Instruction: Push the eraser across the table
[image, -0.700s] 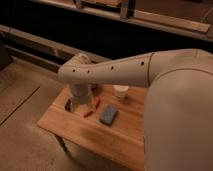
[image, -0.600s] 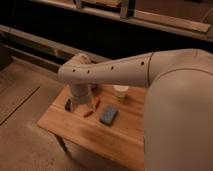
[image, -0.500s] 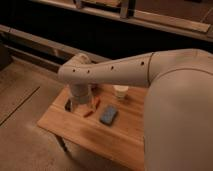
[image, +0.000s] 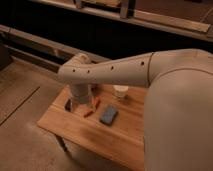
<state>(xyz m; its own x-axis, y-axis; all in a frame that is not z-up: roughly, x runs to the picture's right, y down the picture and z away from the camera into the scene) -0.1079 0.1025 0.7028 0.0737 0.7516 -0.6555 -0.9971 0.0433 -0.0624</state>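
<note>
Eyes on the eraser (image: 67, 104): a small black block near the left-hand end of the desk (image: 105, 139), close to that edge, looking more upright than flat. Whether it actually touches anything beside it, I can't make out from here.

Right at its 3 o'clock, just beside it, is the tool (image: 78, 105), hanging low over the wood at the end of the white arm (image: 112, 70). Is the tool spread or pressed together? It is partly spread. The arm sweeps in from the right, bends at a rounded elbow above the desk's left half and drops straight down to the tool.

Further out at 3 o'clock, past the tool, lies an orange-red marker (image: 96, 102), tilted on the planks. A shorter orange-red piece (image: 88, 113) lies at about 4 o'clock from the eraser, near the marker.

Beyond those, again around 4 o'clock, is the blue-grey pad (image: 108, 115), flat on the wood, set at an angle and well apart from the eraser.

Up at 2 o'clock, near the far edge, a white cup (image: 120, 91) stands upright, partly under the arm.

The desk is light-brown planks, and one leg (image: 62, 144) shows beneath its near-left corner, on a concrete floor (image: 22, 107).
</note>
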